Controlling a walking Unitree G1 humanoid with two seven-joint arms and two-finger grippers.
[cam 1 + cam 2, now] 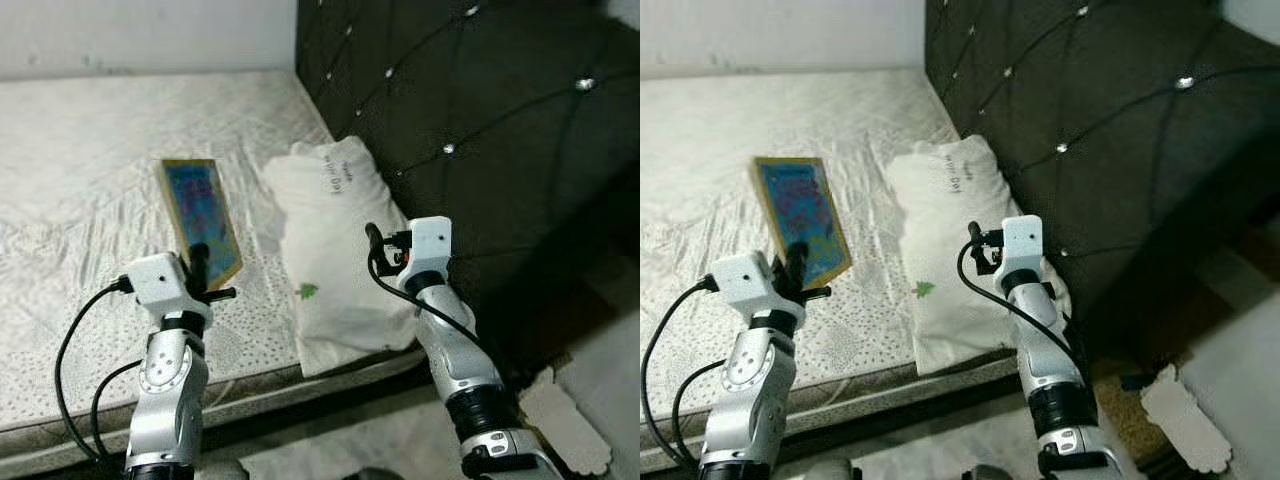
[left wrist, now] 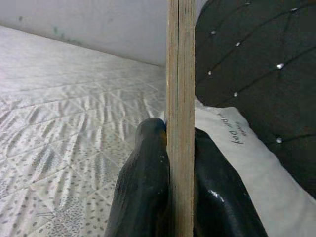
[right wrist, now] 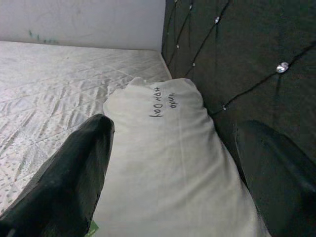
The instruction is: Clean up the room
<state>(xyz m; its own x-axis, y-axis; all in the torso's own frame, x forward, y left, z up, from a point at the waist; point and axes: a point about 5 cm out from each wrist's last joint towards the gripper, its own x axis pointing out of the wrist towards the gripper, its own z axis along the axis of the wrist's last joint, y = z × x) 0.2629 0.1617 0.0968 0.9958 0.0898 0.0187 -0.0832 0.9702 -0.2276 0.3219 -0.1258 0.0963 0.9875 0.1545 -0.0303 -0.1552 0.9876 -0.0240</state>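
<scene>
Right now my left gripper [image 2: 178, 163] is clamped on the near edge of the framed picture [image 1: 202, 214], which hangs above the white mattress [image 1: 80, 180] beside the pillow [image 1: 335, 250]. Meanwhile my right gripper [image 3: 173, 163] hovers over that pillow with fingers spread wide, next to the dark tufted headboard [image 1: 480, 110].
</scene>
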